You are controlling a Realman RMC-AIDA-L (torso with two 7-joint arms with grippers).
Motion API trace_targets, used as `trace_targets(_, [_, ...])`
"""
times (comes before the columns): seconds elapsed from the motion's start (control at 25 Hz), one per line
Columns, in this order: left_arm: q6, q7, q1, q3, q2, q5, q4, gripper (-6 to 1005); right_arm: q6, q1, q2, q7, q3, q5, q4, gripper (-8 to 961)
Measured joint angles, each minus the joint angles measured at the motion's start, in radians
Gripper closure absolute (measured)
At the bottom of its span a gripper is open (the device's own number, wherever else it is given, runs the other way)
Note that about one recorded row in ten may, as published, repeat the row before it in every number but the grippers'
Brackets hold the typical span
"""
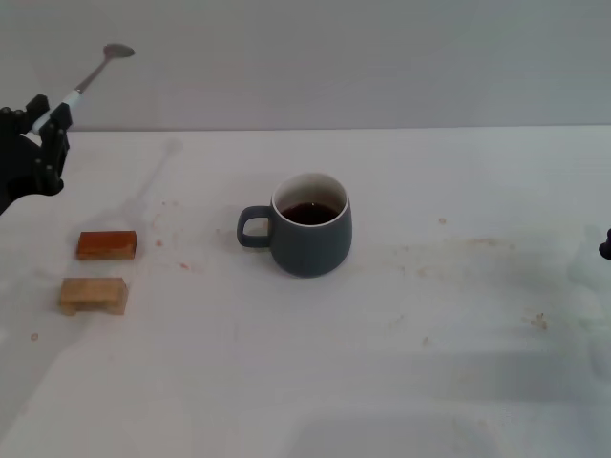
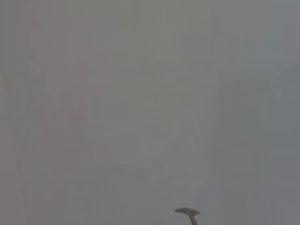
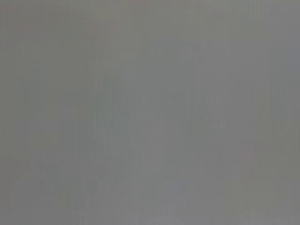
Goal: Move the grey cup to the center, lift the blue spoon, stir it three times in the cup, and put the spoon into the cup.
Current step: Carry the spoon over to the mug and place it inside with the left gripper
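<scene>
A: In the head view, what is cut off or hard to make out?

B: The black left gripper (image 1: 50,122) is cropped by the left edge; it is seen clenched on the slim blue spoon with a grey metal bowl (image 1: 93,74), whose pale handle is mostly hidden between the fingers. The bowl is raised up and away from the gripper. Only a dark sliver of the right gripper (image 1: 605,248) is seen at the right edge; whether it is released or clenched cannot be told.

A: And the room around?

B: The rounded slate-grey ceramic cup (image 1: 307,225), dark liquid inside, is found well to the right of and below the left gripper, mid-table. Two small wooden blocks (image 1: 101,269) lie below that gripper. The white table (image 1: 449,363) is stained.

A: The left wrist view?

B: Only the spoon's bowl (image 2: 188,212) is shown, against plain grey.

A: The right wrist view?

B: Nothing can be made out.
</scene>
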Motion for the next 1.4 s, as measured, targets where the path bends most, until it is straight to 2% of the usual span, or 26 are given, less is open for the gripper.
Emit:
trace_targets(0.28, [-0.104, 0.053, -0.009, 0.002, 0.005, 0.0, -0.067, 822, 0.0, -0.003, 0.002, 0.002, 0.0, 0.0, -0.001, 955])
trace_targets(0.36, [-0.184, 0.084, -0.026, 0.002, 0.005, 0.0, -0.095, 822, 0.0, -0.006, 0.002, 0.002, 0.0, 0.0, -0.001, 955])
trace_targets(0.6, [-0.211, 0.102, -0.03, 0.002, 0.005, 0.0, -0.108, 823, 0.0, -0.013, 0.002, 0.004, 0.0, 0.0, -0.001, 955])
trace_targets(0.92, [-0.395, 0.182, -0.05, 0.009, -0.002, -0.001, -0.194, 823, 0.0, -0.014, 0.002, 0.006, 0.0, 0.0, -0.003, 955])
trace_targets(1.12, [-0.455, 0.201, -0.048, 0.009, 0.005, -0.001, -0.251, 822, 0.001, -0.014, 0.002, 0.006, 0.0, 0.0, -0.003, 955])
trace_targets(1.4, [-0.608, 0.276, -0.064, -0.006, -0.008, -0.003, -0.324, 823, 0.001, -0.014, 0.002, 0.006, 0.0, 0.0, -0.004, 955])
